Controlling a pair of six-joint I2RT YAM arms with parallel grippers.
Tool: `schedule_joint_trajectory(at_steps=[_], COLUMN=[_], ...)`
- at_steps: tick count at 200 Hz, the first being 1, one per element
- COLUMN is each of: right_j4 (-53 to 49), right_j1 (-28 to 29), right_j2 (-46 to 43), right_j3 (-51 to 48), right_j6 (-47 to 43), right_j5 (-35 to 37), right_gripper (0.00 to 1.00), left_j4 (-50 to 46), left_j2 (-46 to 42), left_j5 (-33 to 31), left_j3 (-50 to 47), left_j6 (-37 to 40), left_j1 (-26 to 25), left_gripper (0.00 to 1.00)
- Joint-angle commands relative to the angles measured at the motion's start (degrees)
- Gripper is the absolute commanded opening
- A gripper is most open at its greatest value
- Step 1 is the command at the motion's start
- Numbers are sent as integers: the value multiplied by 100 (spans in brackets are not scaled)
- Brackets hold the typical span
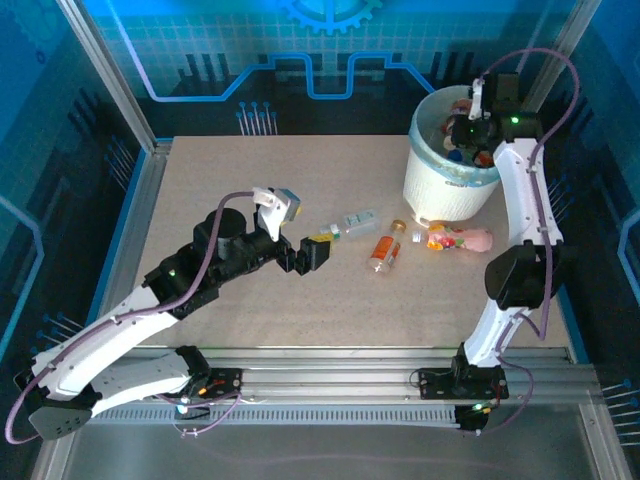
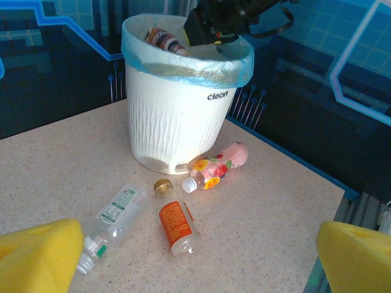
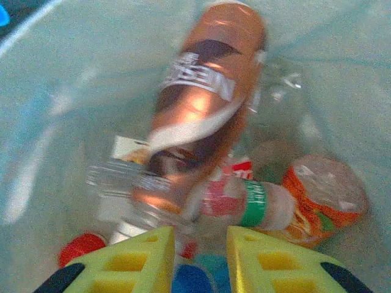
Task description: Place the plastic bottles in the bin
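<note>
Right pincer (image 3: 198, 244) is observed inside the mouth of the bin (image 1: 440, 185), a white ribbed bucket lined with a light-blue bag. Its yellow fingers (image 3: 244, 244) are drawn almost together with a slim gap left, and nothing is seen pinched between them. Just ahead of them a brown bottle with a white label (image 3: 201, 104) is recorded, blurred, with its neck end toward the fingers; contact cannot be determined. Beneath it an orange-labelled bottle (image 3: 324, 195), a clear bottle with a green band (image 3: 250, 204) and a red cap (image 3: 79, 247) are noted in the bin. Left pincer (image 1: 318, 250) is held high over the desk (image 1: 250, 170), spread wide and empty, above the cap end of a clear bottle with a green-and-white label (image 1: 358, 221). That bottle, a clear bottle with an orange label (image 1: 384, 250) and a pink bottle (image 1: 460, 239) are found lying on their sides on the desk. The pink one is placed just beside the foot of the bin.
</note>
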Motion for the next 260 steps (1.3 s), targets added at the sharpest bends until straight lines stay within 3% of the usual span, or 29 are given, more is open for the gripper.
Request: schedule_joint_trajectory(at_steps=[1, 72, 99, 135, 159, 187, 237, 260], right_j4=[-23, -308, -485, 427, 779, 477, -124, -360], right_j1=[-186, -79, 244, 630, 1109, 1506, 1534, 1533], right_j2=[-94, -385, -858, -2667, -3987, -5207, -6925, -7571], right_j3=[-255, 469, 472, -1600, -3203, -4524, -5883, -5978], right_j6=[-118, 214, 285, 859, 1222, 1573, 1537, 1433], right_j5=[141, -376, -417, -897, -627, -197, 156, 803], right_gripper=[29, 33, 35, 37, 38, 40, 46, 50], left_j4=[45, -131, -805, -1567, -1643, -1837, -2578, -2756], left_j2=[4, -90, 156, 879, 1663, 2761, 4840, 5553], left_j5=[-70, -139, -425, -422, -90, 218, 46, -79], left_j3=[-59, 57, 273, 572, 775, 1397, 3003, 3495], left_j6=[-59, -161, -307, -558, -988, -1232, -1034, -1082], left_j1=[-29, -25, -25, -24, -24, -59, -295, -331], left_gripper=[99, 99, 99, 99, 99, 97, 96, 95])
